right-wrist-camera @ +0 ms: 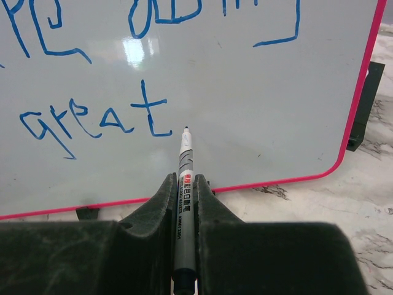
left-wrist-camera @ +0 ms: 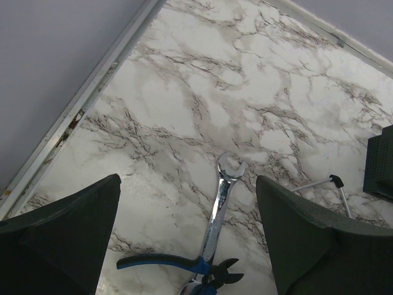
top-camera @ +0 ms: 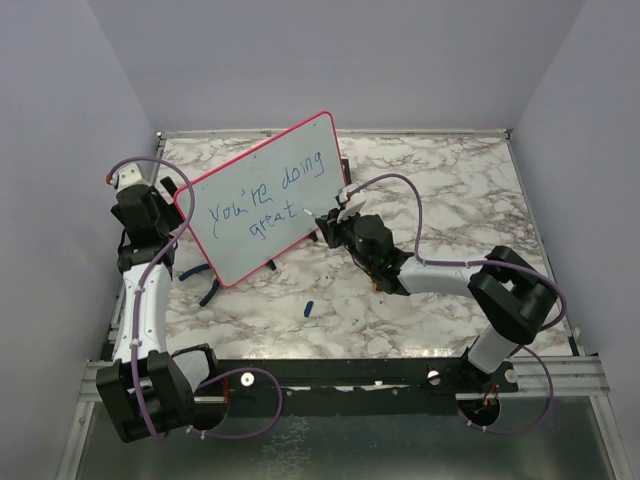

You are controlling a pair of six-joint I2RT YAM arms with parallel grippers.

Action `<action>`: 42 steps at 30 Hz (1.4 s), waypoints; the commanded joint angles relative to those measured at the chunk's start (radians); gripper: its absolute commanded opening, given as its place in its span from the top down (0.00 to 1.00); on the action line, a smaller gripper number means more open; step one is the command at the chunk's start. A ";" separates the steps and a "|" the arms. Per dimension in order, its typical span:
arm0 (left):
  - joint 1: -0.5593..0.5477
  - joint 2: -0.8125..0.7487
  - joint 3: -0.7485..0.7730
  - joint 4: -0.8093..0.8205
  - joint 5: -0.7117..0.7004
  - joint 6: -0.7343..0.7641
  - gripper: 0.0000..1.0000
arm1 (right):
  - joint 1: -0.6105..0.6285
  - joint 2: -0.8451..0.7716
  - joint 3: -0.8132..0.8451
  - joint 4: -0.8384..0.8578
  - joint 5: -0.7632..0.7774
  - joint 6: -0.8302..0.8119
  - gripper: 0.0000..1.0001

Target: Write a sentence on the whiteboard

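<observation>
At the whiteboard's (top-camera: 243,258) left corner the left hand (left-wrist-camera: 186,184) hangs over the marbled tabletop (top-camera: 450,190), its jaws spread wide with nothing between them. Near that corner, in the left wrist view, a wrench (left-wrist-camera: 218,209) lies flat with its open end pointing away, and its near end meets the head of blue-handled pliers (left-wrist-camera: 178,264). In the top view the pliers poke out from beneath the whiteboard's lower left edge, while the wrench does not show there. The whiteboard stands propped on the tabletop, red-framed and leaning back. It is turned so that its right end sits farther from the arm bases than its left. Across it runs the sentence (top-camera: 265,203) in blue, in two lines: "you're doing" above and "great" below, both slanting with the whiteboard. A small blue piece (top-camera: 308,307) lies alone on the tabletop in front of the whiteboard's lower edge, apart from it. At the whiteboard's lower right edge the right hand (right-wrist-camera: 185,181) is clamped tight on a marker (right-wrist-camera: 185,157). The barrel is pinched between both fingers (right-wrist-camera: 156,209), and the tip points at the whiteboard just below and right of the final "t" of "great". Whether the tip touches the surface I cannot tell. A black foot (right-wrist-camera: 362,104) shows behind the whiteboard's right edge.
</observation>
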 commanded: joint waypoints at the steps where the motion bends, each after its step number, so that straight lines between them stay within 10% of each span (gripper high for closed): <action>1: -0.011 -0.020 -0.010 0.002 -0.003 0.007 0.08 | -0.001 0.025 0.018 -0.008 0.026 -0.014 1.00; 42: -0.011 -0.009 0.003 -0.028 -0.058 0.003 0.06 | -0.001 -0.090 -0.069 -0.028 0.008 0.005 1.00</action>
